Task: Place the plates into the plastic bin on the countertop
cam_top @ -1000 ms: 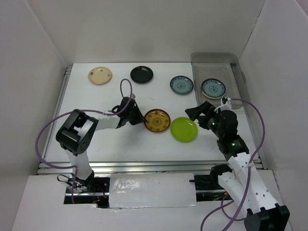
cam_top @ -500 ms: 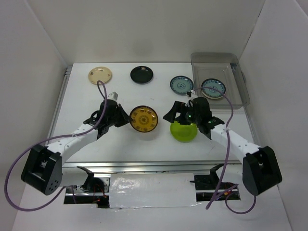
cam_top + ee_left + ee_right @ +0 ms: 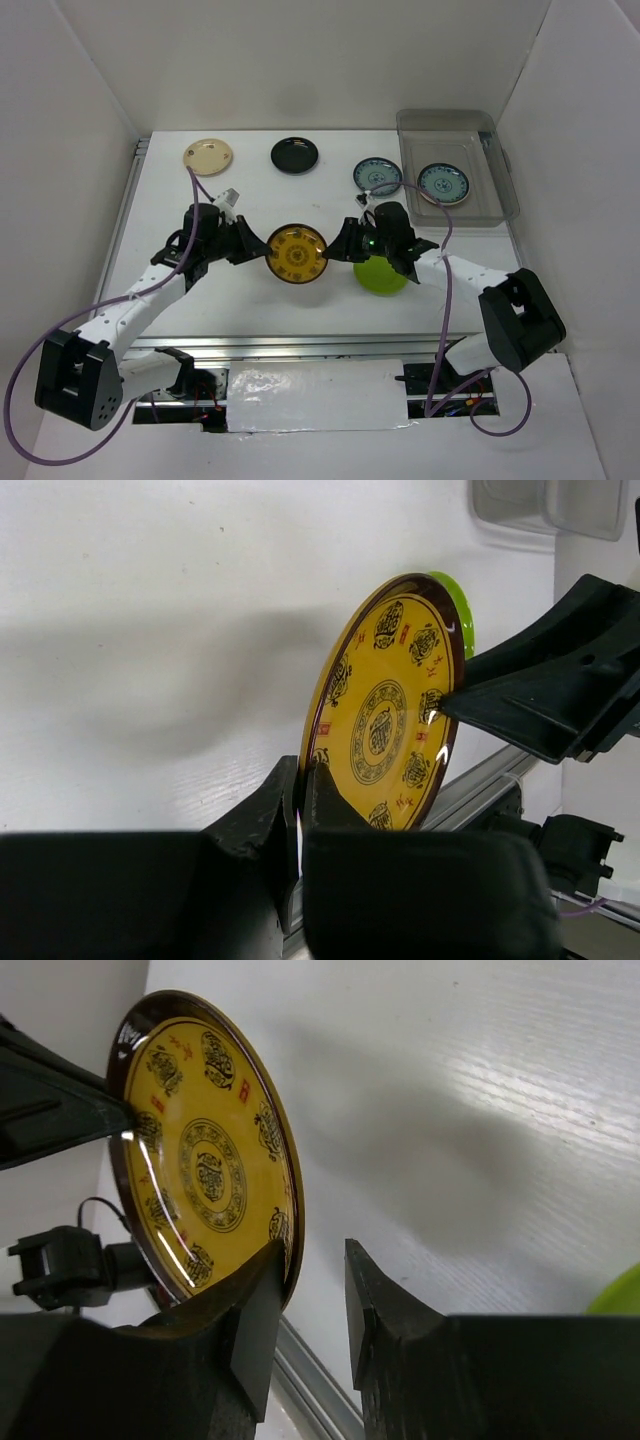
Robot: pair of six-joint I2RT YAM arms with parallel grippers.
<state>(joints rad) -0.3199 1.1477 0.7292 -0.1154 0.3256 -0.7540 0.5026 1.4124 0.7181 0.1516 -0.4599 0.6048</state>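
An amber-brown patterned plate [image 3: 296, 253] [image 3: 385, 715] [image 3: 205, 1160] hangs tilted on edge above the countertop [image 3: 200, 300]. My left gripper [image 3: 258, 248] [image 3: 300, 775] is shut on its left rim. My right gripper [image 3: 340, 245] [image 3: 312, 1255] straddles the opposite rim, still open: one finger touches the plate's face and a gap shows at the other. The lime green plate [image 3: 385, 278] [image 3: 455, 605] lies under the right arm. One blue-patterned plate [image 3: 441, 183] sits in the plastic bin [image 3: 455, 120]. Another blue-patterned plate [image 3: 377, 176], a black one [image 3: 294, 154] and a cream one [image 3: 208, 156] lie along the back.
White walls enclose the countertop on three sides. A metal rail [image 3: 300, 343] runs along the near edge. The bin stands at the back right corner. Purple cables loop beside both arms.
The left arm has carried the amber plate up off the table and turned it on edge. The right gripper swung left over the green plate to the amber plate's rim, and its jaws narrowed.
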